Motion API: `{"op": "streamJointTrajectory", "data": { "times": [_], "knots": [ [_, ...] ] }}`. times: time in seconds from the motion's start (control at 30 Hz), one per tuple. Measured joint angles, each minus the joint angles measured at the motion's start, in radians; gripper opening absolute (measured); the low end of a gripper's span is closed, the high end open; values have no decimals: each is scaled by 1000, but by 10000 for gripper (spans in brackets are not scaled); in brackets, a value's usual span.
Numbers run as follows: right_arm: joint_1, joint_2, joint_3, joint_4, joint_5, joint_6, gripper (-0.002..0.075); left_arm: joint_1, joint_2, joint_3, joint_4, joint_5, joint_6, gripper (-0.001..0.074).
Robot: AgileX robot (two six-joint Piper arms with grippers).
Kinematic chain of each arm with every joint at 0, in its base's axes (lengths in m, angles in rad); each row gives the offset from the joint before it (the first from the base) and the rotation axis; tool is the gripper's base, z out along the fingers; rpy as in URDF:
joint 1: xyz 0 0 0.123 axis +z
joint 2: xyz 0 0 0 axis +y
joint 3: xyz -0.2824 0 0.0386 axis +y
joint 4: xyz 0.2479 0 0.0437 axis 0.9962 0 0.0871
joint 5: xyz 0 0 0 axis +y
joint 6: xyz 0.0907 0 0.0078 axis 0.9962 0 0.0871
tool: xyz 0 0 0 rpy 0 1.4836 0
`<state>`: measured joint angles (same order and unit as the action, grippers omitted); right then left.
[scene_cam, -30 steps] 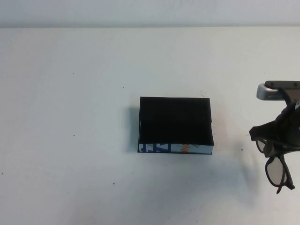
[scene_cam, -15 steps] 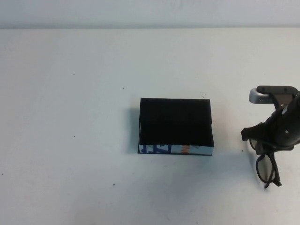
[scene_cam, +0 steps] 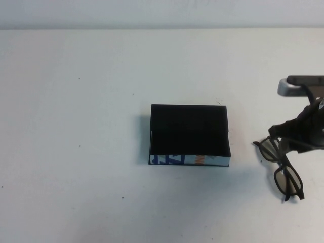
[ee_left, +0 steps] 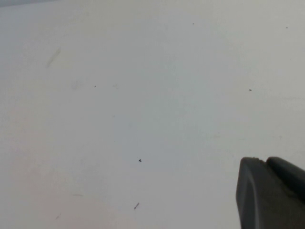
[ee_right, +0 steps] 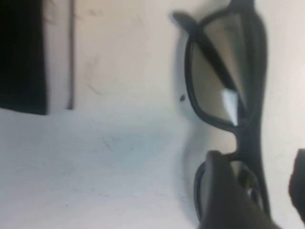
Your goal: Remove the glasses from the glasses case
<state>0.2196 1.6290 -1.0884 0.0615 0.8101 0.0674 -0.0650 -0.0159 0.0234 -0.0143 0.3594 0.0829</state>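
Note:
The glasses lie on the white table to the right of the glasses case, a black box open on top with a white and blue printed front side. My right gripper hangs right over the glasses' far end. In the right wrist view the dark frame and grey lenses lie on the table between the spread fingers of the right gripper, which is open. A black edge of the case shows there too. My left gripper shows only in the left wrist view, shut and empty over bare table.
The white table stretches wide to the left of the case and in front of it. The right table area beyond the glasses runs out of the high view.
The right gripper has lowered the glasses from hanging in the air down onto the table right of the case. Its fingers now stand apart round the frame.

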Motion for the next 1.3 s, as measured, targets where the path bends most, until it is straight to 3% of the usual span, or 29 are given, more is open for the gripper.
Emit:
{"op": "streamJointTrajectory", "data": {
  "times": [0.27,0.37,0.73,0.9,1.3],
  "knots": [
    [0,-388,43,-34,0,-14,43,0,0,0,0,0,0,-4],
    [0,-533,105,-35,-15,-21,1,0,0,0,0,0,0,-5],
    [0,-1031,356,96,-83,-21,-16,0,0,0,0,0,0,-4],
    [0,-1150,456,31,-34,-9,-16,0,0,0,0,0,0,-4],
    [0,-1457,836,-90,-529,-2,-16,0,0,0,0,0,0,-4]
  ]
}}
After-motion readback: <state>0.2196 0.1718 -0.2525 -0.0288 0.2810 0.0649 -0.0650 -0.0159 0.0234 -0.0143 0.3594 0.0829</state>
